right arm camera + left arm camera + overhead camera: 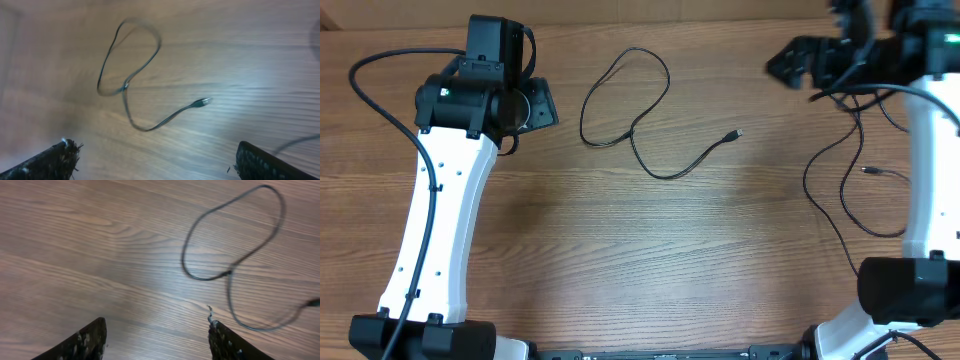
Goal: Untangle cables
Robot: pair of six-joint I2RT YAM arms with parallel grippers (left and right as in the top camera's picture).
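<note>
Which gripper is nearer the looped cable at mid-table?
Left. The left gripper sits close beside the looped cable; the right gripper is farther off, beyond its plug end.

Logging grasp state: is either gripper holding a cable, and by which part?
Nothing is held. The left gripper and right gripper are both open and empty; the looped cable lies apart from both.
</note>
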